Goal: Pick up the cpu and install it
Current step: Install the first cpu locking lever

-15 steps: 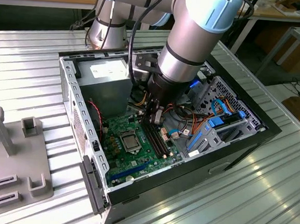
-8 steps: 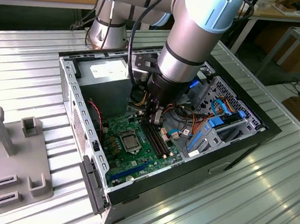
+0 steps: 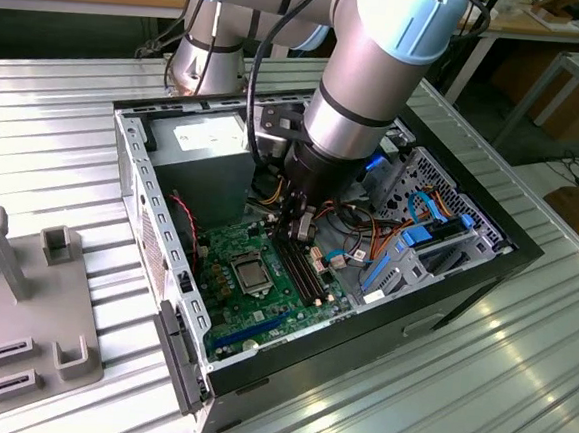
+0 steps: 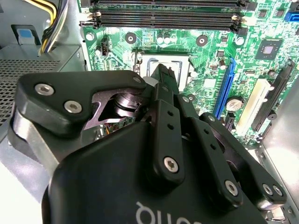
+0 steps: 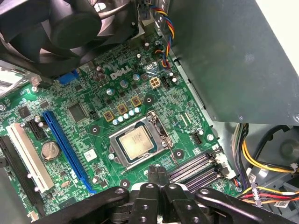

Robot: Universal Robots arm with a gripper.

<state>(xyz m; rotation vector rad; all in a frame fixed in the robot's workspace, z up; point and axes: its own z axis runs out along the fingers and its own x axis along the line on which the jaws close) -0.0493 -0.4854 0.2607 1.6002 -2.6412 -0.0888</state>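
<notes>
The cpu point(image 5: 135, 141), a silvery-grey square chip, lies flat in the motherboard's socket, with the metal frame point(image 5: 161, 135) around it. The exterior view has the cpu point(image 3: 248, 271) in the middle of the green motherboard point(image 3: 262, 310) inside the open computer case. My gripper point(image 3: 300, 227) hangs above the board over the memory slots, a little toward the exterior view's right of the cpu. In both wrist views its fingers are pressed together with nothing between them, so the gripper point(image 5: 157, 173) is shut and empty. In the second wrist view the gripper point(image 4: 166, 77) hides part of the socket point(image 4: 154, 60).
The case walls point(image 3: 158, 226) ring the board. A grey power supply point(image 3: 209, 160) stands at the back, with coloured cables point(image 5: 261, 163) beside it. A black fan point(image 5: 70, 28), memory slots point(image 5: 196, 168) and a blue expansion slot point(image 5: 65, 149) crowd the board. A grey fixture point(image 3: 22, 296) lies at the exterior view's left.
</notes>
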